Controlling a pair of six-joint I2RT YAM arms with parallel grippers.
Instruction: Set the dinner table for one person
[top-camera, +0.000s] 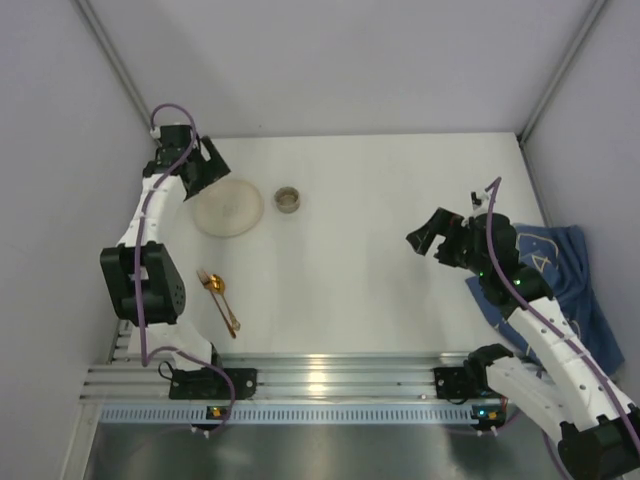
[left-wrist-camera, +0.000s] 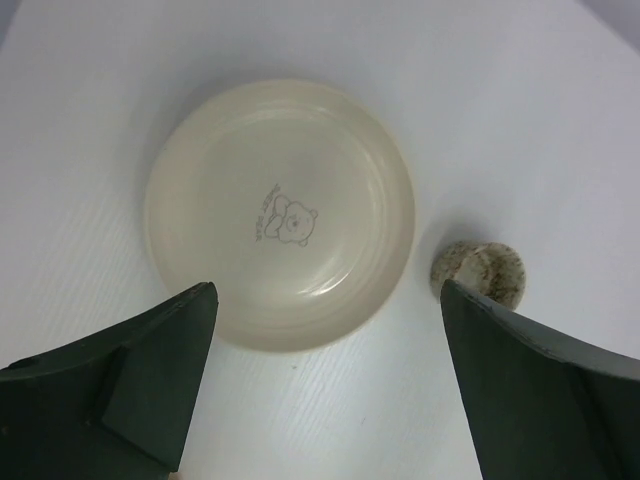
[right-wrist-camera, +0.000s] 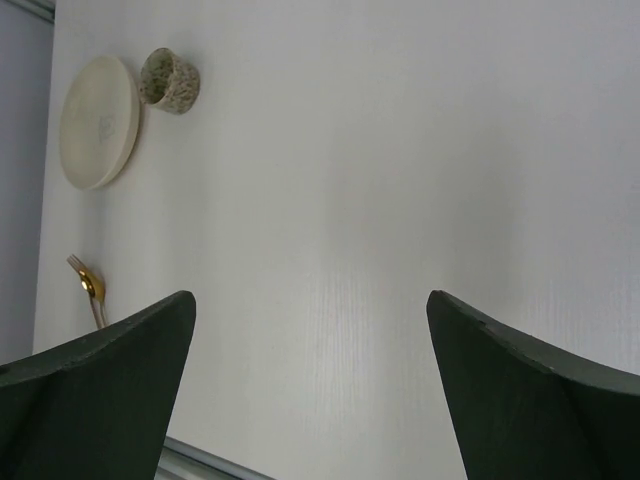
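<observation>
The dinner table (top-camera: 380, 290) is a plain white top. On its far left lies a cream plate (top-camera: 228, 207) with a small bear drawing (left-wrist-camera: 280, 215), and a speckled cup (top-camera: 288, 199) stands just right of it (left-wrist-camera: 480, 272). Gold cutlery (top-camera: 220, 300) lies nearer the front left. My left gripper (top-camera: 207, 172) hovers open over the plate's far-left edge, nothing between its fingers (left-wrist-camera: 325, 290). My right gripper (top-camera: 432, 245) hangs open above the bare right half of the table (right-wrist-camera: 308, 297), empty. The right wrist view also shows the plate (right-wrist-camera: 98, 122), cup (right-wrist-camera: 170, 80) and cutlery (right-wrist-camera: 88, 290) far off.
A crumpled blue cloth placemat (top-camera: 560, 275) with white drawings lies at the table's right edge, partly under my right arm. Grey walls close in the left, far and right sides. A metal rail (top-camera: 320, 380) with the arm bases runs along the near edge.
</observation>
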